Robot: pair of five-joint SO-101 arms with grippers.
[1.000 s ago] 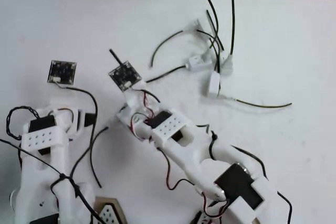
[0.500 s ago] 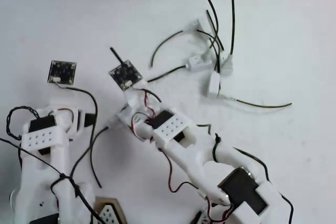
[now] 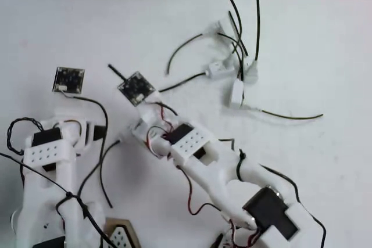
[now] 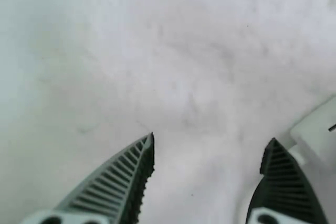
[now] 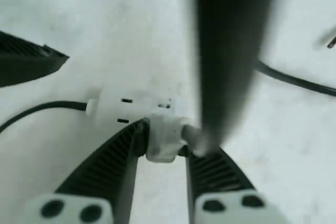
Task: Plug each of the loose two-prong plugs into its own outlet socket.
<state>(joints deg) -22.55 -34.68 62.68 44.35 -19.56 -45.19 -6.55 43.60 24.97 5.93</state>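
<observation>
In the right wrist view my right gripper (image 5: 163, 142) is shut on a small white plug (image 5: 164, 136), and a blurred black cable (image 5: 231, 51) rises from the plug. The plug touches the end of a white outlet socket (image 5: 126, 109) lying on the table, its slots facing up and its black lead running away. In the high view the right gripper (image 3: 143, 121) sits mid-table, just below a dark square piece (image 3: 137, 89) with a short black stub. My left gripper (image 4: 207, 153) stands open over bare table. It is seen beside the right one in the high view (image 3: 95, 132).
Several loose white plugs (image 3: 220, 70) with black leads lie tangled at the back right. A second dark square piece (image 3: 68, 78) lies at the back left, with a cable (image 3: 103, 166) trailing between the arms. A white part (image 4: 315, 129) shows beside the left fingers.
The dark square piece by the right gripper has turned and shifted slightly left, its stub swinging left. The right arm's elbow has moved down and right. The left arm has kept still.
</observation>
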